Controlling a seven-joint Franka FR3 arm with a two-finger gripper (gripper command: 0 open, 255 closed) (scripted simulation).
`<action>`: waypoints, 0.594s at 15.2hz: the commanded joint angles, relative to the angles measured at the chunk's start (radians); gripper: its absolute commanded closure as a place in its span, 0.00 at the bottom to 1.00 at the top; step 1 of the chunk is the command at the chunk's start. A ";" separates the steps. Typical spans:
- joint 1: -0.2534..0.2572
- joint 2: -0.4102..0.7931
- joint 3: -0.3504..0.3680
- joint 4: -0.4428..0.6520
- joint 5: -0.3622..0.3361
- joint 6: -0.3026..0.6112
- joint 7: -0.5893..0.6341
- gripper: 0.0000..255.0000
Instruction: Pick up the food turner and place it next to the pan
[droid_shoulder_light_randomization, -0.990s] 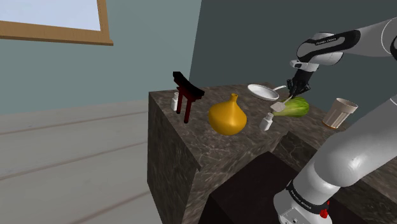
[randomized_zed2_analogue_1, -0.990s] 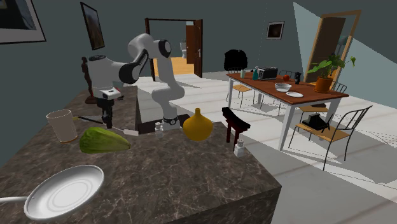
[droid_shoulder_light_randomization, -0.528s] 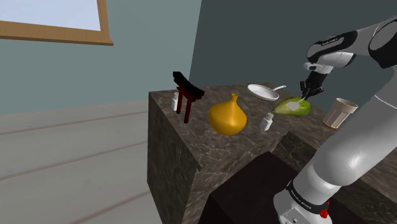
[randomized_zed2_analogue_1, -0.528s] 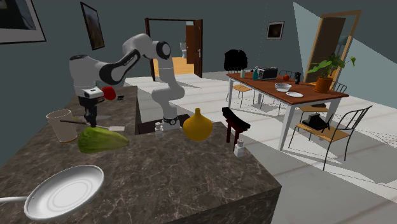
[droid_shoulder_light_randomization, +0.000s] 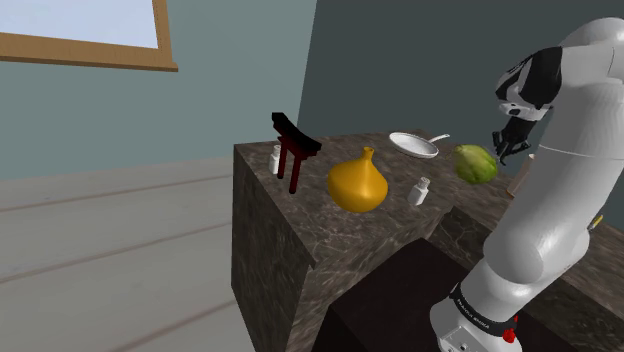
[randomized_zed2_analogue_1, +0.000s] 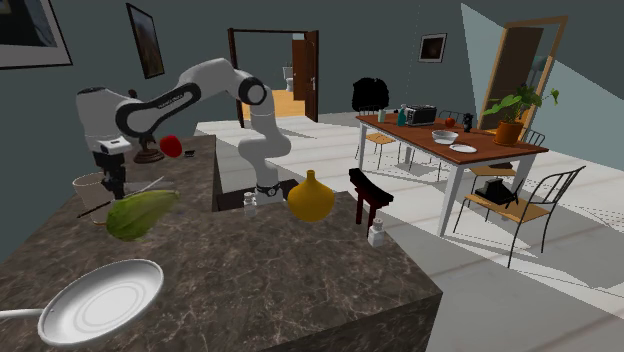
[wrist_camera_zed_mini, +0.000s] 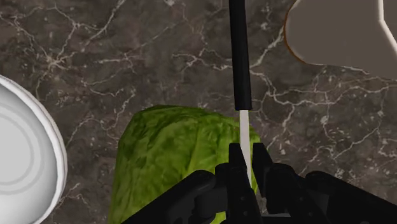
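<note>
Gripper (droid_shoulder_light_randomization: 505, 148) moved toward shoulder view's right, from above near end of lettuce (droid_shoulder_light_randomization: 476, 163) to beyond its far end. In second exterior view, gripper (randomized_zed2_analogue_1: 113, 192) shifted left, now in front of cup (randomized_zed2_analogue_1: 88, 184). food turner (wrist_camera_zed_mini: 240, 57) carried along, clasped between fingers, handle now slanted instead of near level. Lettuce displaced: earlier lying long and flat on counter, now turned and tilted, one end raised. White forearm swung across, now covering most of cup in shoulder view.
</note>
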 joint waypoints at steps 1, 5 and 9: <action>-0.027 0.022 0.007 0.000 0.024 0.009 -0.032 1.00; -0.036 0.042 0.019 -0.036 0.047 0.056 -0.046 1.00; -0.049 0.066 0.034 -0.068 0.074 0.101 -0.063 1.00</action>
